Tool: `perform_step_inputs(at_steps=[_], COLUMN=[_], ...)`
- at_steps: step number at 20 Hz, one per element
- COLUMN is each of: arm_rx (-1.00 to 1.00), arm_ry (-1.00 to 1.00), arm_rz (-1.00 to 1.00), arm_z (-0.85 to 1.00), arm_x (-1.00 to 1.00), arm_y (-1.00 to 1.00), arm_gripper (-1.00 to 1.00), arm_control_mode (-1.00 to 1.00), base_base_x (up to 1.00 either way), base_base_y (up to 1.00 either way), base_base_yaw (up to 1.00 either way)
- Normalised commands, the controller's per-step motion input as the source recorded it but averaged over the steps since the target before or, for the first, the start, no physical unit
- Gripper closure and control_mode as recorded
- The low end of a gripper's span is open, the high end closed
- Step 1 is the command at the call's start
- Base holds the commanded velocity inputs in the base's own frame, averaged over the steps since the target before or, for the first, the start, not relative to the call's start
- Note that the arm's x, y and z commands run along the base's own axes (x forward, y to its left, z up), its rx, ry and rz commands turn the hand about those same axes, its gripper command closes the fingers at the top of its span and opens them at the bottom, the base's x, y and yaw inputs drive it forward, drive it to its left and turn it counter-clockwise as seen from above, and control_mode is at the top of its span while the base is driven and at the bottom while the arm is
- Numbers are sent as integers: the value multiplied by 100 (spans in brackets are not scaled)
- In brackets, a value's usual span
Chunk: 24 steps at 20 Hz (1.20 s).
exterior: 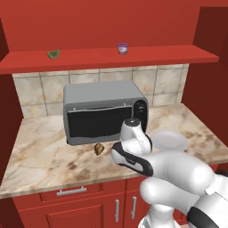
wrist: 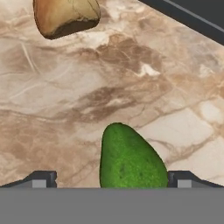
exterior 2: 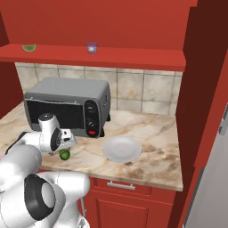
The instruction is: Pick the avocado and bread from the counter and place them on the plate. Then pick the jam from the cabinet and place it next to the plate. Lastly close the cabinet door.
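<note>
In the hand view the dark green avocado (wrist: 131,162) lies on the marble counter (wrist: 65,109), right between the two fingertips of my gripper (wrist: 112,181), which stands open around it without touching. The tan bread (wrist: 65,15) lies further on. From the base, the avocado (exterior 2: 65,154) peeks out under my hand (exterior 2: 53,133), and the bread (exterior: 99,148) sits in front of the toaster oven. The pale plate (exterior: 170,140) (exterior 2: 121,148) lies to the right. The purple jam (exterior: 123,48) (exterior 2: 91,48) stands on the cabinet shelf (exterior: 111,60).
A grey toaster oven (exterior: 104,111) stands at the back of the counter, close behind my hand. A pale green wedge (exterior: 54,54) lies on the shelf at the left. The cabinet's open door (exterior 2: 207,89) hangs at the right.
</note>
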Motion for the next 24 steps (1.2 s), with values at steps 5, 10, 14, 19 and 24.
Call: perform_step_inputs(at_steps=[5,10,14,19,24], arm_rx=[0,0,0,0,0], arm_ry=[0,0,0,2,3], arm_rz=[1,1,0,0,0], arm_z=[-14,-14,-15,-19,-26], arm_x=[2,5,9,9,1], arm_y=[0,0,0,-2,-8], arm_gripper=[-100,-100,-100,-100,-100], arm_control_mode=[-100,-100,-100,-100,-100], base_base_x=[0,0,0,0,0], base_base_y=[0,0,0,0,0], base_base_yaw=[0,0,0,0,0])
